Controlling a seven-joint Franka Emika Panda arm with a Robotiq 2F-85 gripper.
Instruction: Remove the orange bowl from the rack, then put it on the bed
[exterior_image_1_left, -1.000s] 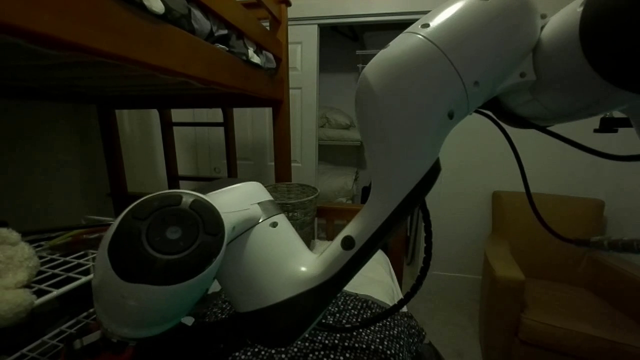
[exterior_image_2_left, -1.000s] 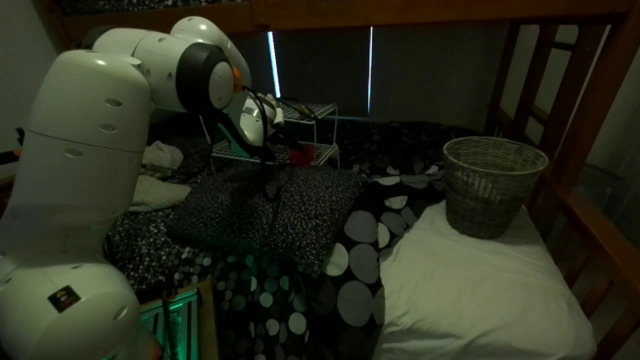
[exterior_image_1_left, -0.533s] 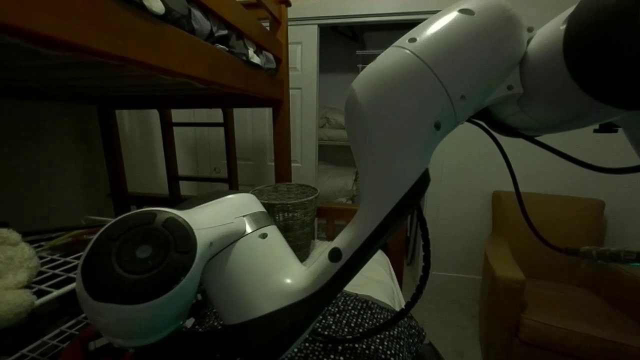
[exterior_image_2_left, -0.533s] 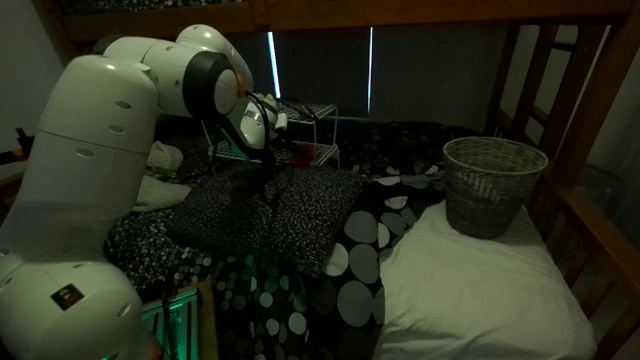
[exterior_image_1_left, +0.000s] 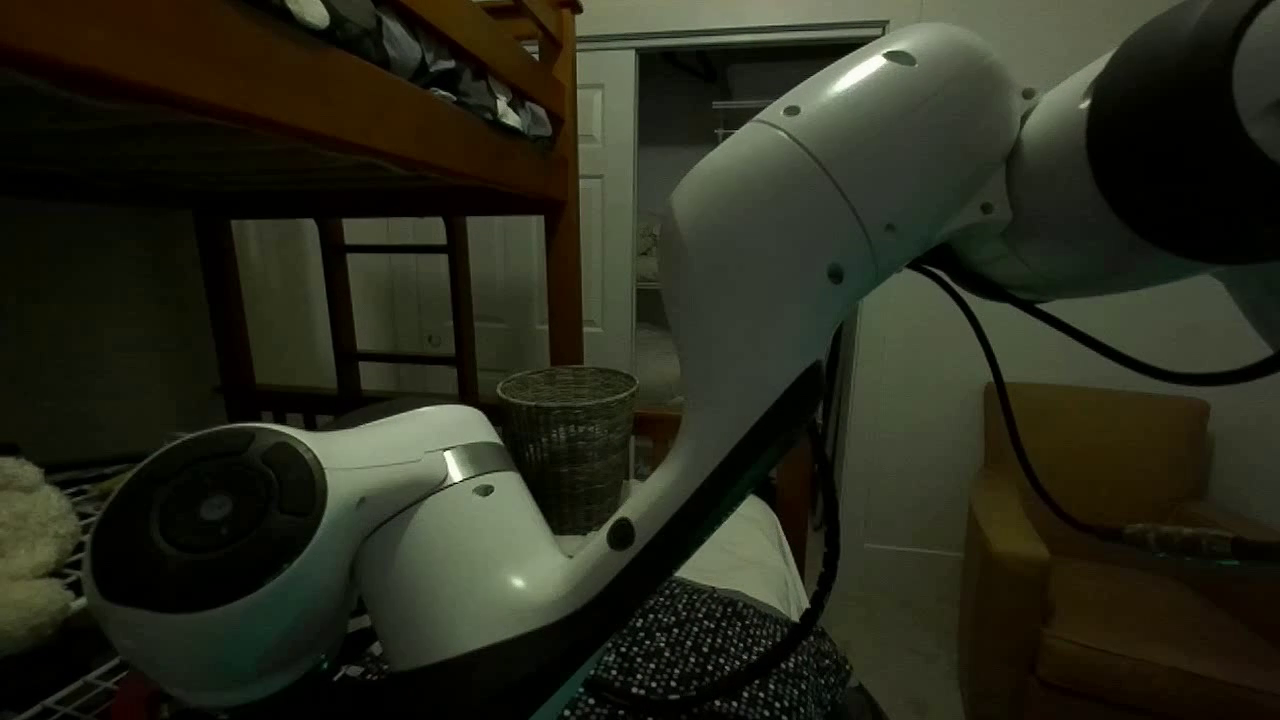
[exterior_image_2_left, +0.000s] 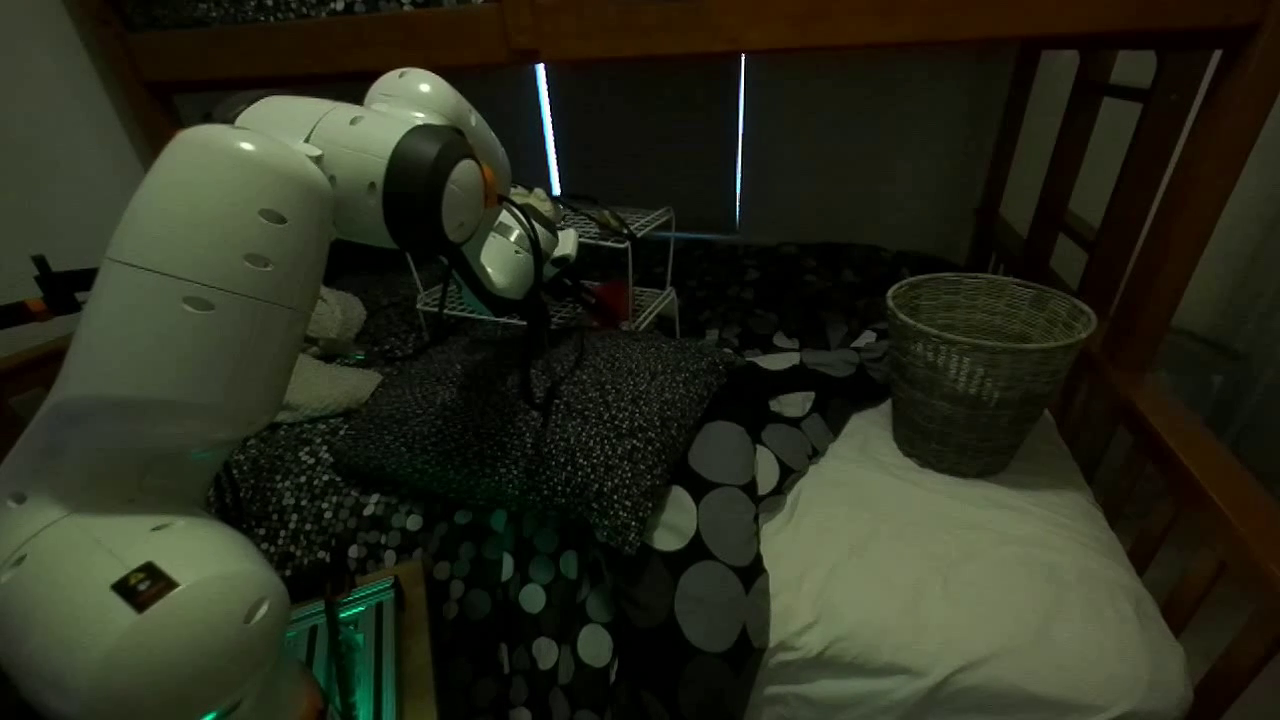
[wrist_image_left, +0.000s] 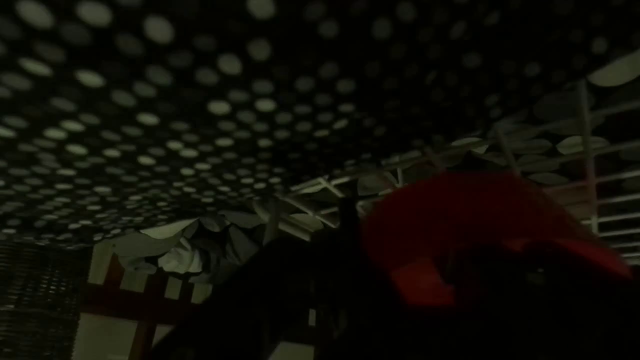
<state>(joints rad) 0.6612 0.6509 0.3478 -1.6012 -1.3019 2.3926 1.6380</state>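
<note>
Orange bowl (wrist_image_left: 460, 210) is at the lower shelf of the white wire rack (exterior_image_2_left: 652, 303), right by the dark jaws, which overlap it in wrist view; too dim, can't tell if they're wide or gripping. It's smooth & round, mouth seemingly twd the jaws. Bed (exterior_image_2_left: 715, 600) shows blk cloth w/ grey/wht dots, wicker wastebasket (exterior_image_2_left: 970, 400) well apart from bowl.

dim throughout; wrist view darkest; highlights on arm (exterior_image_1_left: 770, 230)
</note>
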